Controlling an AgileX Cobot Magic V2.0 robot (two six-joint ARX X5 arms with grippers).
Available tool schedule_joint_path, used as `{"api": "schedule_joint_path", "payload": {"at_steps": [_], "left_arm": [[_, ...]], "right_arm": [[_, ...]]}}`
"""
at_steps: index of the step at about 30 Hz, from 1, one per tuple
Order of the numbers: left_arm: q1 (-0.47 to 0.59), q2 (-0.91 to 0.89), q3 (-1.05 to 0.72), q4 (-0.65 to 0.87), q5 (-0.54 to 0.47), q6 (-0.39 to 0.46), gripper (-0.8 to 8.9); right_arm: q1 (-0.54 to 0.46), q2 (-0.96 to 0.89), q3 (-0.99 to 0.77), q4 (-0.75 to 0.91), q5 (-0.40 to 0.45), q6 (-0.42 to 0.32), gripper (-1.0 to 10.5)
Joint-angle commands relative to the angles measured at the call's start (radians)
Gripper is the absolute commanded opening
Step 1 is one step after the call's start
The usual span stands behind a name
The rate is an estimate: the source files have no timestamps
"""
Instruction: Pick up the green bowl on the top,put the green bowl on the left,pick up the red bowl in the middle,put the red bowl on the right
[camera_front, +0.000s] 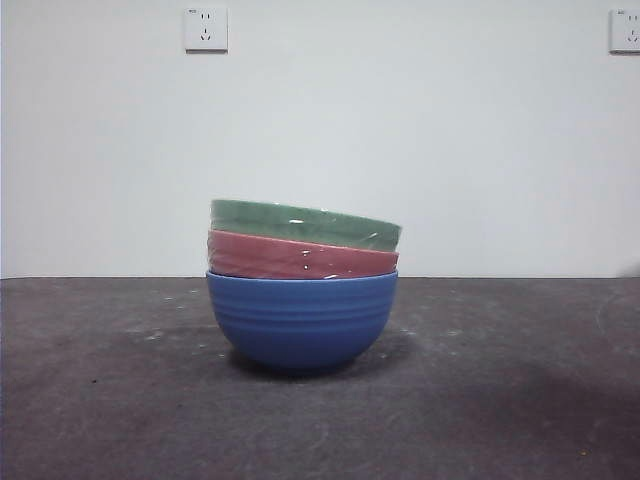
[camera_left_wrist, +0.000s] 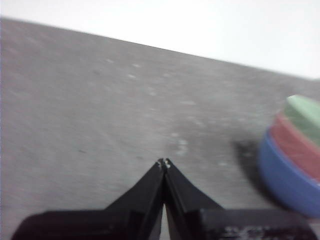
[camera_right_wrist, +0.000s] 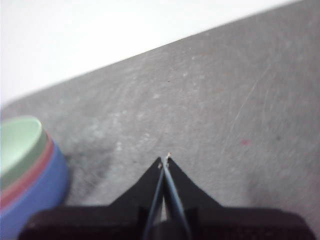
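Observation:
Three ridged bowls stand nested in one stack at the middle of the table. The green bowl (camera_front: 305, 223) is on top, tilted a little. The red bowl (camera_front: 300, 257) sits under it, inside a blue bowl (camera_front: 301, 318) at the bottom. The stack also shows at the edge of the left wrist view, green bowl (camera_left_wrist: 306, 112) over red bowl (camera_left_wrist: 297, 145), and of the right wrist view, green bowl (camera_right_wrist: 17, 145) over red bowl (camera_right_wrist: 27, 175). My left gripper (camera_left_wrist: 164, 162) is shut and empty over bare table, away from the stack. My right gripper (camera_right_wrist: 165, 160) is shut and empty, also apart from it.
The dark grey table (camera_front: 120, 400) runs to a white wall with two sockets (camera_front: 205, 29). Bare table lies on both sides of the stack. Neither arm shows in the front view.

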Motion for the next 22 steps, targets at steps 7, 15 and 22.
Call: {"api": "schedule_joint_path", "payload": {"at_steps": [7,15,22], "left_arm": [[0.002,-0.001,-0.011,-0.005,0.070,-0.132,-0.07],[0.002,0.079,0.096,-0.101,0.070,-0.158,-0.07],[0.002,0.262,0.259,-0.103,0.080,-0.109,-0.07]], "right_arm": [[-0.003,0.002,-0.004,-0.002,-0.060,0.171,-0.2],[-0.003,0.096,0.140,-0.148,-0.056,0.150,-0.2],[-0.003,0.278,0.319,-0.174,-0.058,0.063,-0.2]]}}
